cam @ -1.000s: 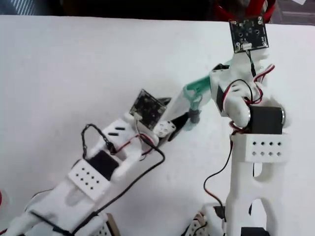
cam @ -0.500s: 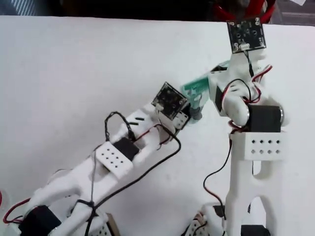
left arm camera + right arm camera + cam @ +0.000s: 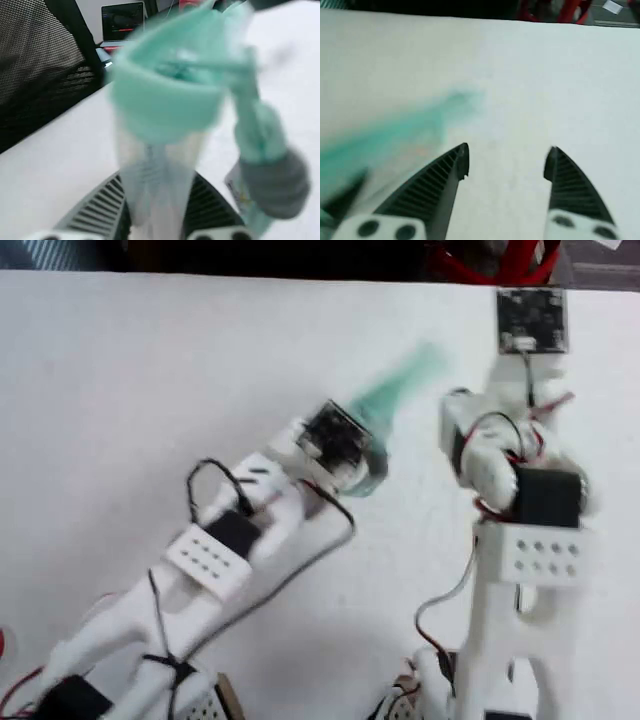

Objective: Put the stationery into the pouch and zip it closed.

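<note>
Gripping a teal-topped clear plastic pouch [image 3: 165, 100] by its clear part, L gripper [image 3: 157, 210] sits approx mid white counter [image 3: 150, 360]; pouch slants twd the R arm. Teal strap w/ grey end [image 3: 272, 185] hangs beside it. R gripper [image 3: 507, 160] spread wide, nothing btwn fingers, pouch off to one side

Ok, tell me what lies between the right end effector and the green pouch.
Just bare white table: the right wrist view shows a strip of it between the open right end effector and the green pouch.
</note>
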Controlling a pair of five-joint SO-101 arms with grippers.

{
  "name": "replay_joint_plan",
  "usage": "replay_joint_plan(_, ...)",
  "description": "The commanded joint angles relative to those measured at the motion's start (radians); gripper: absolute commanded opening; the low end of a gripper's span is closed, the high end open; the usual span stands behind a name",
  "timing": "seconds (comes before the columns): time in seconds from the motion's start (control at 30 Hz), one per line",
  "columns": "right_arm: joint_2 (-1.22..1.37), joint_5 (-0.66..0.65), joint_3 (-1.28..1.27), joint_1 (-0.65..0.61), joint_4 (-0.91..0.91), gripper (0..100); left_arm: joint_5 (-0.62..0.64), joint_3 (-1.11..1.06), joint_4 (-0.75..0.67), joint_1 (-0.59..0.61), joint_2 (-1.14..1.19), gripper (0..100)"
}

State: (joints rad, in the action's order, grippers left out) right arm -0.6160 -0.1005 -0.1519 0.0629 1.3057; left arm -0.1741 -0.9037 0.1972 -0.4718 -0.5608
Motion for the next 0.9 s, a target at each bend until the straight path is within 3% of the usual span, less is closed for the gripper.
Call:
replay_joint_plan(0.0, -0.173, 0.015, 0.017, 0.061, 0.012, 31.8, -0.012, 0.153, 0.038, 0.124, -0.073, 2)
replay_joint_plan(0.1, -0.249, 0.015, -0.051, 0.065, 0.005, 31.8, -0.041, 0.219, 0.095, 0.168, -0.073, 2)
replay_joint_plan(0.27, -0.255, 0.014, -0.262, 0.068, -0.104, 30.7, -0.313, 0.276, 0.166, 0.153, -0.068, 2)
replay_joint_plan(0.4, -0.255, 0.015, -0.44, 0.062, -0.223, 25.9, -0.565, 0.207, 0.126, 0.116, 0.035, 2)
replay_joint_plan(0.5, -0.257, 0.015, -0.494, 0.062, -0.263, 23.1, -0.686, 0.178, 0.025, 0.15, 0.199, 2)
replay_joint_plan(0.6, -0.257, 0.02, -0.517, 0.061, -0.282, 22.4, -0.689, 0.18, -0.023, 0.189, 0.334, 2)
replay_joint_plan(0.73, -0.255, 0.015, -0.562, 0.022, -0.306, 22.5, -0.58, 0.169, 0.069, 0.147, 0.371, 3)
replay_joint_plan(0.87, -0.255, 0.006, -0.606, -0.03, -0.343, 22.5, -0.341, 0.173, 0.124, 0.101, 0.367, 19)
